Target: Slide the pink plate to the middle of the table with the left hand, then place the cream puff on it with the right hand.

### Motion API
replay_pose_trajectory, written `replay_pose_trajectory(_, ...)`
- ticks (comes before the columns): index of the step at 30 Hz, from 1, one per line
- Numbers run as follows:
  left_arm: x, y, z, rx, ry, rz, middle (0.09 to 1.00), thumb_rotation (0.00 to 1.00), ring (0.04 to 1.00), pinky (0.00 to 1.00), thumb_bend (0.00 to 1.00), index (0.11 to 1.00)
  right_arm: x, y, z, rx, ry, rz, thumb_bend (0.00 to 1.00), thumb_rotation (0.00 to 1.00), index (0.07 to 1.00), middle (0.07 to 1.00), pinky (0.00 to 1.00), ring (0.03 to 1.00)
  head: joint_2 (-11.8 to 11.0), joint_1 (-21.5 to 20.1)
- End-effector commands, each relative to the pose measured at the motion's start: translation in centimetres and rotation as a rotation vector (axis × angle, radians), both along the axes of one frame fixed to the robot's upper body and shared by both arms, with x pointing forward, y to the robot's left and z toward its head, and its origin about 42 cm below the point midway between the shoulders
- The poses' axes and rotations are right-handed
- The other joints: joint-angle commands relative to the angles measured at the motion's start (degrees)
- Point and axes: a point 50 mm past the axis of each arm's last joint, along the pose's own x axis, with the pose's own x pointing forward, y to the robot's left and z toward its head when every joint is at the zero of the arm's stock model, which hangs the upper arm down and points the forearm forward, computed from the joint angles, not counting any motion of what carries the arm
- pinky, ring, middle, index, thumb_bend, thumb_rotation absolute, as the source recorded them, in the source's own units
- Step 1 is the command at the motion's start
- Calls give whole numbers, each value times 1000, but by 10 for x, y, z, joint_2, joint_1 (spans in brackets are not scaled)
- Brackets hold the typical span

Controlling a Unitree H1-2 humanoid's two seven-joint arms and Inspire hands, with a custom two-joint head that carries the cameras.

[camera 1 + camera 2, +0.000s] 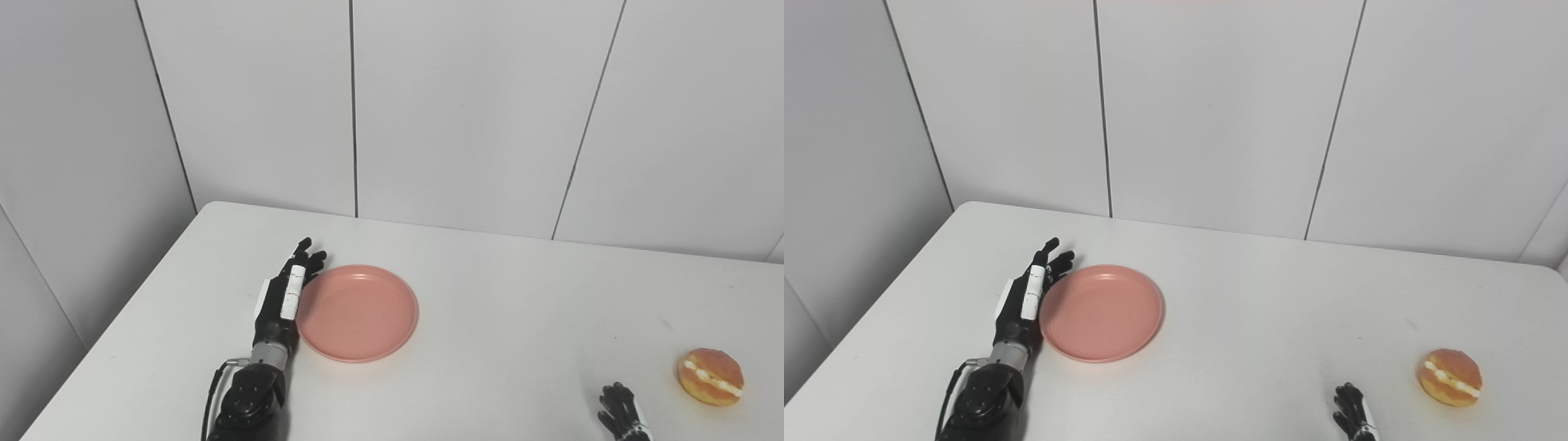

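Worktop (490,294): white, smooth and matt, with a rounded far-left corner; it fills the lower half of both views.
Marks: a few small dark specks on the worktop, one faint smudge (666,323) toward the right side.
Wall (465,104): pale grey panels behind the worktop, meeting its far edge.
Seams (353,104): thin dark lines between the panels, one upright, the others slanting.
Left side: another grey panel runs down beside the worktop's left edge.
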Motion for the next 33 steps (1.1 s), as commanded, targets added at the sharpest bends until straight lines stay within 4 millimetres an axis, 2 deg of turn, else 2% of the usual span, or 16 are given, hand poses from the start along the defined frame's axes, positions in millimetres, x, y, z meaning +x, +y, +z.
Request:
replay_pose_trajectory(1,-5,-29,-15,-17,53,-66,830,968,868,864,893,885,-12,10,-28,-23,130,21,931,1000,990,970,954,966,1,0)
replay_pose_trajectory(5,-5,-35,-16,-19,48,-70,822,968,857,852,901,882,-12,14,-26,-16,132,21,931,1000,988,966,954,960,8,-15)
replay_pose_trajectory(7,-5,-37,-15,-37,45,-74,821,962,855,850,907,880,-12,18,-24,-15,130,24,917,1000,987,964,953,957,22,-46)
replay_pose_trajectory(13,-6,-42,-11,-68,48,-98,826,950,857,868,923,884,-14,29,-19,-20,138,13,850,1000,973,958,944,951,38,-89)
replay_pose_trajectory(18,-5,-47,-8,-67,52,-114,817,971,850,866,905,882,-15,36,-15,-13,137,12,846,996,958,946,936,945,48,-111)
replay_pose_trajectory(21,-5,-51,-8,-76,58,-126,818,976,850,867,906,884,-14,40,-13,-9,139,15,852,985,954,943,937,946,63,-135)
replay_pose_trajectory(33,-11,-71,-14,-101,92,-136,834,984,858,924,905,887,-14,59,-5,-18,141,19,843,988,959,960,957,964,86,-194)
